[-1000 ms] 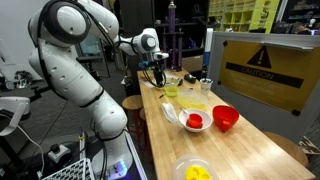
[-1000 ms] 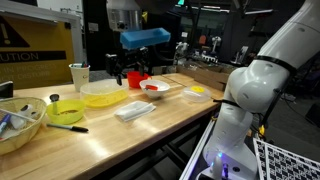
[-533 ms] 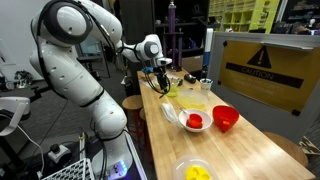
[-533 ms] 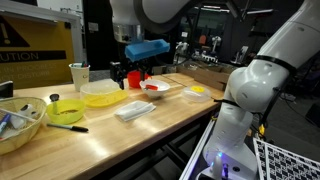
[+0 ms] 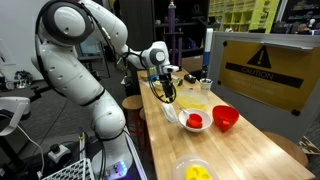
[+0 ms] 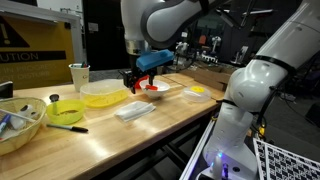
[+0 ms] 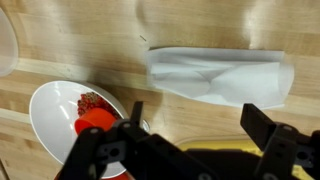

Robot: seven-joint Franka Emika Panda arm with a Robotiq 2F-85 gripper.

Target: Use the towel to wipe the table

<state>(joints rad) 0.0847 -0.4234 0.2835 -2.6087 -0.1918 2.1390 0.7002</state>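
Note:
The towel is a white folded cloth lying flat on the pale-wood table (image 6: 170, 118). It shows in the wrist view (image 7: 220, 78) and in both exterior views (image 6: 134, 110) (image 5: 168, 112). My gripper (image 7: 198, 125) is open and empty, its two black fingers spread wide. It hangs above the table (image 7: 80, 50) just short of the towel and does not touch it. In both exterior views the gripper (image 6: 140, 80) (image 5: 165, 90) is above the towel, close to the white bowl and yellow plate.
A white bowl with red pieces (image 7: 70, 115) (image 6: 155, 88) lies close beside the towel. A yellow plate (image 6: 105, 95), a green bowl (image 6: 66, 111), a cup (image 6: 79, 76) and a bowl of utensils (image 6: 20, 125) stand further along. A red bowl (image 5: 226, 118) stands nearby.
My gripper has come down and moved along the table, from high above the far objects to low over the towel. It stayed open. The towel has not moved.

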